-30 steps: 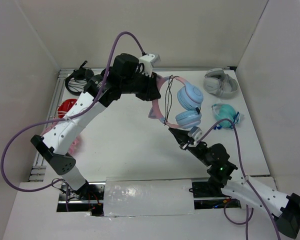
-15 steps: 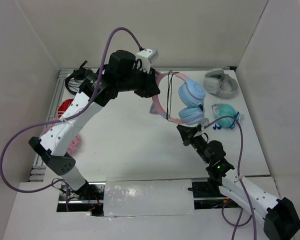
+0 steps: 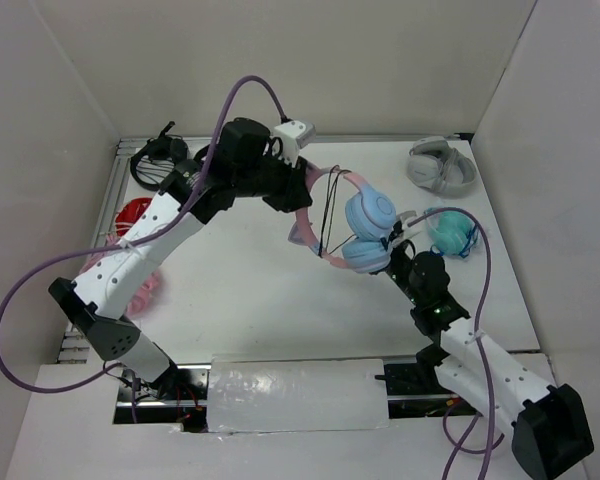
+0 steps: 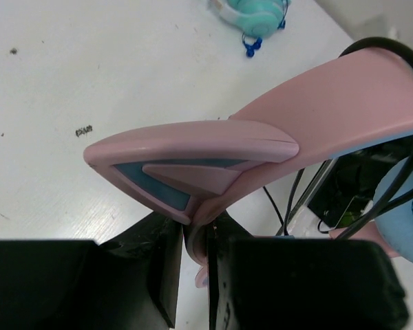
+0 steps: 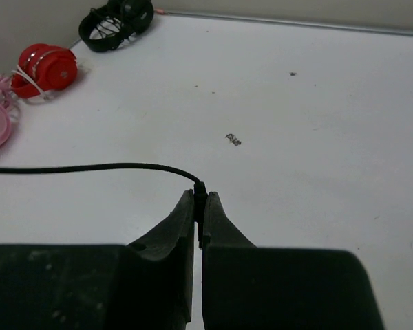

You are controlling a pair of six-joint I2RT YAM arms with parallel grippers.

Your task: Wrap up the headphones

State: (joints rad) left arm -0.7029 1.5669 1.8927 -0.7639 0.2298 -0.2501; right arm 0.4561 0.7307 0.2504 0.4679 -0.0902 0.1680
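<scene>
1. The left claw (image 4: 195,240) is clamped on the pink headband of the headphones (image 3: 370,212), just beneath one cat ear; the band's thin edge sits between the nearly closed jaws.
2. The headphones hang in the air over the middle of the bench (image 3: 250,290), clear of its surface; the two light blue ear cups lie close together on the side toward the right arm.
3. The right claw (image 5: 199,206) is pinched tight on the thin black cable (image 5: 89,167); from the tips the cable runs off left in a low arc above the bench.
4. From above, the right claw sits just beside the lower ear cup; strands of cable cross the headband's loop.
5. Other headsets lie on the bench: grey headphones (image 3: 442,165) at the far right corner; turquoise headphones (image 3: 450,230) near the right claw; black headphones (image 3: 155,160) at the far left corner; red headphones (image 3: 135,213) and pink headphones (image 3: 150,285) along the left edge.
</scene>
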